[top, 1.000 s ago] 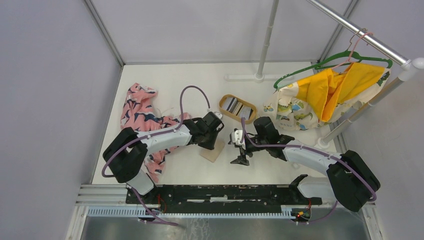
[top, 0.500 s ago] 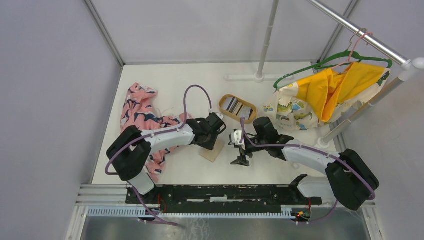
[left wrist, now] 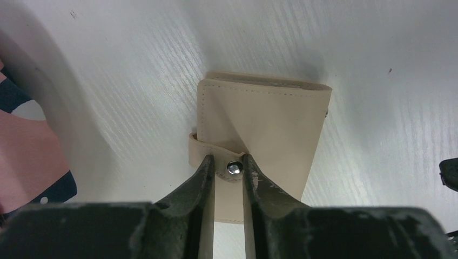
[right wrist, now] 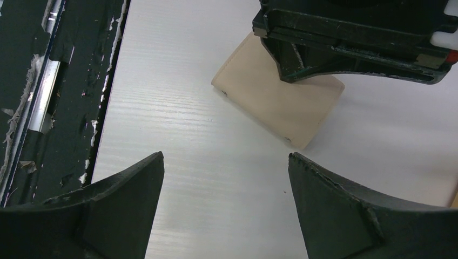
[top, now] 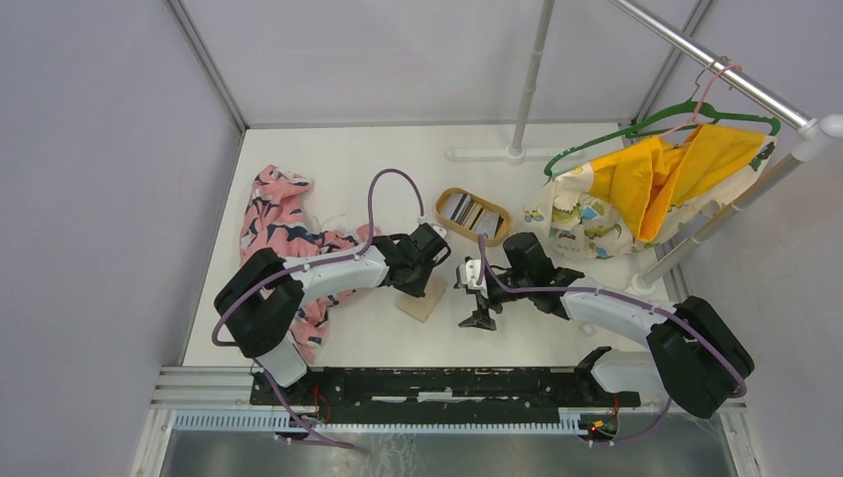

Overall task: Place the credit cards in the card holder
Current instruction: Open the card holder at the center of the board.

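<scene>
Tan stitched folding card holder [left wrist: 270, 116] lies closed on the white worktop [left wrist: 135, 65], strap tab [left wrist: 208, 147] snapped shut. Left hand [left wrist: 227, 159] is narrow, fingertips either side of the metal snap stud [left wrist: 234, 168]; can't tell if the tab is pinched. Step looks like popping the snap: grip the tab end, peel toward 9 o'clock in the left wrist view, low angle. Right hand [right wrist: 226, 157] is wide and empty at the holder's 3 o'clock; pin the holder first. Credit cards [top: 470, 213] sit in the oval wooden-rimmed tray [top: 442, 204] at its 1 o'clock.
</scene>
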